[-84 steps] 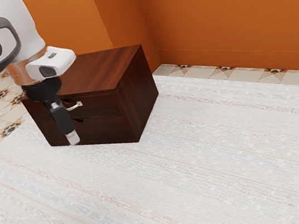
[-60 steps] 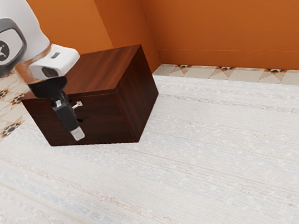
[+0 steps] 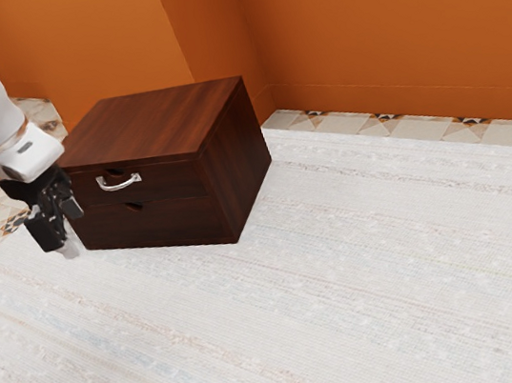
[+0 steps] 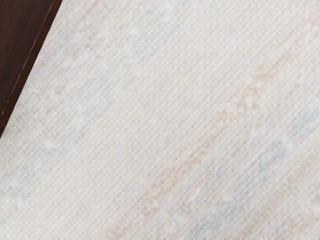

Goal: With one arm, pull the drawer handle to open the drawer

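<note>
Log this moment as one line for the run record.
hand: beside dark wooden two-drawer cabinet, apart from curved silver handle | top drawer: looks shut | under hand: pale woven surface

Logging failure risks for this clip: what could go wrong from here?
The tool hangs beside the cabinet's front corner, apart from the upper drawer's handle; the drawer looks shut, so the pull may never happen. Swinging in, it could strike the cabinet's corner or miss the thin handle.
</note>
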Robot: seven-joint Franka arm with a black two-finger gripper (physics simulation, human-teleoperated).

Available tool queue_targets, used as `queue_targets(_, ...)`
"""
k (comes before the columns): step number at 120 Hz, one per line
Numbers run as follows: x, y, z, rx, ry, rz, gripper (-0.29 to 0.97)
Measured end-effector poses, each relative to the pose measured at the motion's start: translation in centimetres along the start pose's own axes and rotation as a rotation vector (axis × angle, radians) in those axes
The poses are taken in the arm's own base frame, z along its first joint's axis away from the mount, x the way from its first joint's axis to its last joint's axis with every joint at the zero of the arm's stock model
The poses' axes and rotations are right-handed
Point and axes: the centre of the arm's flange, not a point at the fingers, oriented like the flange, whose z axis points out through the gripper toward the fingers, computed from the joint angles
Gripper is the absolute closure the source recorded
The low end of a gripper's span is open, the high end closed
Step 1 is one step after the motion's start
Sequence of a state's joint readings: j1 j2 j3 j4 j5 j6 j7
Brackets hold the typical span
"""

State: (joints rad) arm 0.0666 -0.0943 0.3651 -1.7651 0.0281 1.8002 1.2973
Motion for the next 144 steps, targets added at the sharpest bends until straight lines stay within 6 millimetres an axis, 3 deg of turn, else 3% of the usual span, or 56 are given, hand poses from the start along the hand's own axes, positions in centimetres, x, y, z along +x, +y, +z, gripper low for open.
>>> queue_targets(22,0.6,-1.9,0.7,0.088,0.045,0.197,0.1)
queue_targets(33,0.1,-3.3,1.7,0.122,0.077,0.258,0.24)
queue_targets(52,-0.9,-5.8,2.3,0.192,0.141,0.333,0.33)
queue_targets(77,-0.7,-7.6,2.0,0.265,0.149,0.466,0.37)
queue_targets(144,-1.1,-10.6,5.4,0.281,0.128,0.665,0.39)
